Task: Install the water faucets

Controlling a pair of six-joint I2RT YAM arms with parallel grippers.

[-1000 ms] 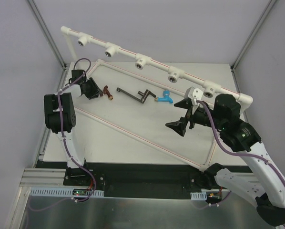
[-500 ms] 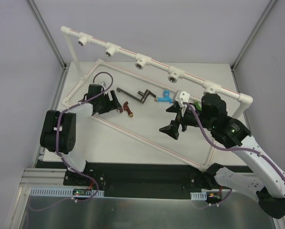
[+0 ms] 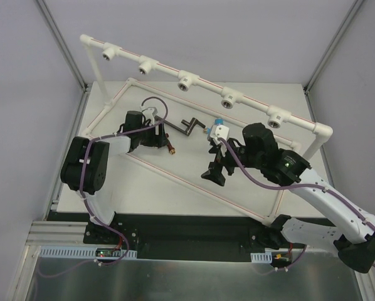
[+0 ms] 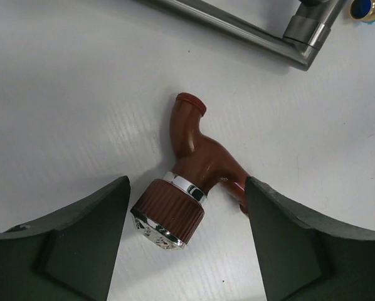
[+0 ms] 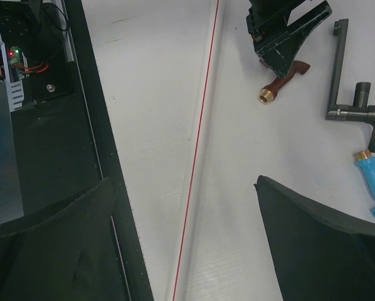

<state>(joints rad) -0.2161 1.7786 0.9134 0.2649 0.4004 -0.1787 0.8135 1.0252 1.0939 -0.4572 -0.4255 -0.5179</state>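
between parted jaws of the left gripper [image 4: 187, 193], red-brown faucet [image 4: 200, 157] on table [image 4: 81, 94]; right gripper [image 5: 184, 183] wide

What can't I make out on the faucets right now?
Red-brown faucet: brass end hidden behind a finger of the left pincer, left wrist view.
Blue faucet: cut off by the right wrist view's right edge; partly covered by the right arm in the top view.

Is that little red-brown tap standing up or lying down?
Lying down: the red-brown tap rests on its side on the table, between the jaws of the open left gripper.
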